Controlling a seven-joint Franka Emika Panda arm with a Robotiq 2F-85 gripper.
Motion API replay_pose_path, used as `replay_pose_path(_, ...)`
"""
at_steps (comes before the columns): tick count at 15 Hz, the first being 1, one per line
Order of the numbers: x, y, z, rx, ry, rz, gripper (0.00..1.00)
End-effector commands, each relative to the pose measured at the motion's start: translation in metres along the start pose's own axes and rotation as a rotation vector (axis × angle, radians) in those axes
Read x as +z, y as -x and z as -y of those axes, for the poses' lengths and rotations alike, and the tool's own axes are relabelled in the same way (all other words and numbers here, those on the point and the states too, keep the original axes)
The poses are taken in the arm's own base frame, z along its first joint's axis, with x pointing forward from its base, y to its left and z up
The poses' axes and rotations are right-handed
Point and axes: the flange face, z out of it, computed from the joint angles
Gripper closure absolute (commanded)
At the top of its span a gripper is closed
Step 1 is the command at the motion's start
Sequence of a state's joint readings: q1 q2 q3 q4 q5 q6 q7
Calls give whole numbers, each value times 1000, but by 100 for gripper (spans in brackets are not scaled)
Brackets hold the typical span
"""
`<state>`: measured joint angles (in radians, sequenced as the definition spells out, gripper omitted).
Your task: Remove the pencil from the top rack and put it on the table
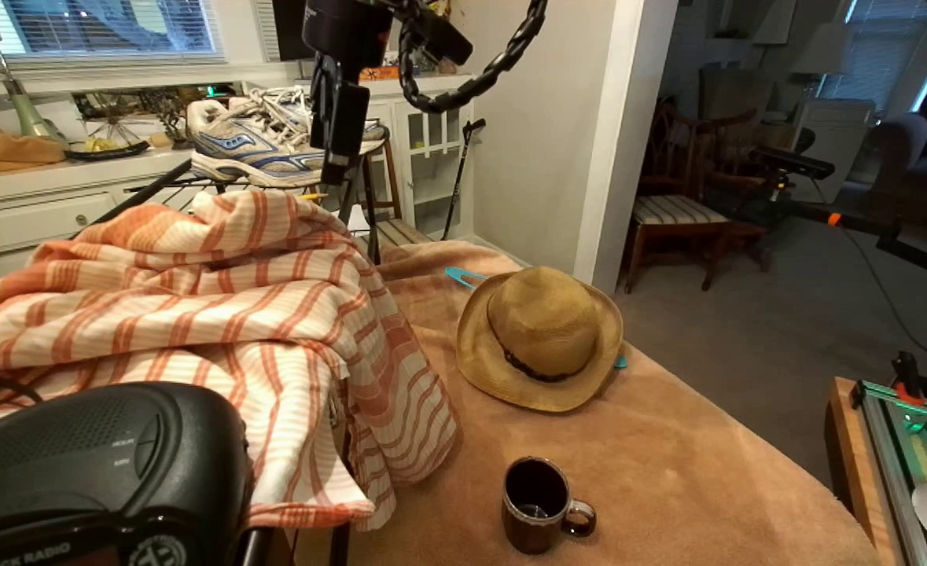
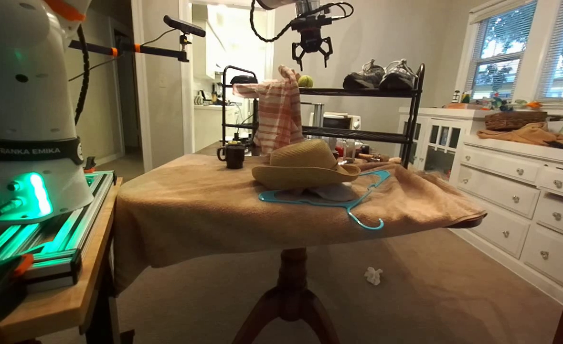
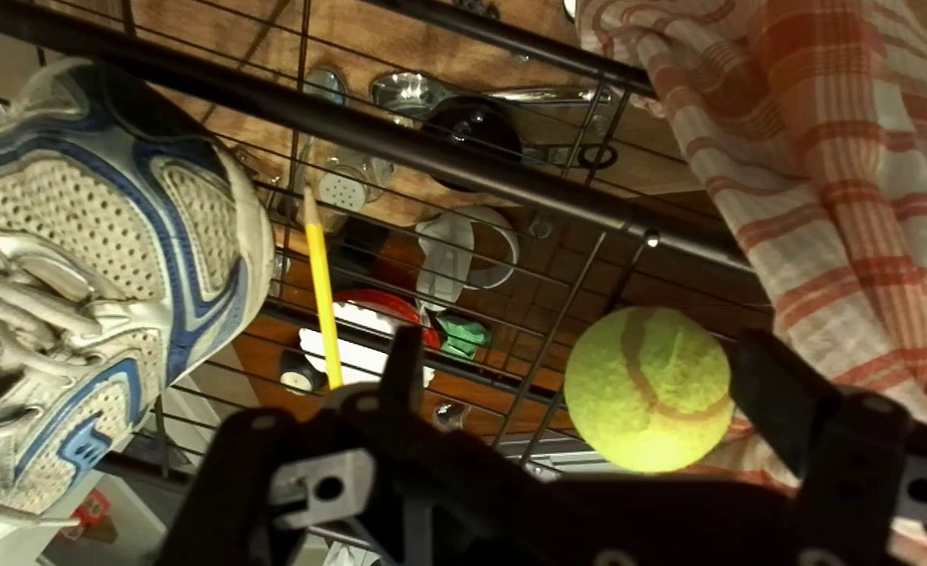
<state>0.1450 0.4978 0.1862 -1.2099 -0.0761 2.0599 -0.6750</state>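
Hovering above the top rack, your pincer is gaping wide; the pencil is lying on that rack. Beside the rack, your cloth-draped surface is carrying a straw hat, mug and turquoise hanger; past the rack end where shoes are sitting, you are seeing white drawers and bright windows.

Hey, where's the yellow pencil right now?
In the wrist view, the pencil lies on the top rack, left of the picture's centre, between the running shoe and the tennis ball, nearer the shoe.
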Motion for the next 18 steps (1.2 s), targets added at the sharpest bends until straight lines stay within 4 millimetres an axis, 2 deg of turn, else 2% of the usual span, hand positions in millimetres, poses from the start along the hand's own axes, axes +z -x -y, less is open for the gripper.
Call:
replay_pose_path(1, 19, -2, -16, -2, -46, -36, 0)
replay_pose_path(7, 42, 9, -38, 63, -72, -47, 0)
replay_pose_path(18, 66, 18, -55, 173, -134, -56, 0)
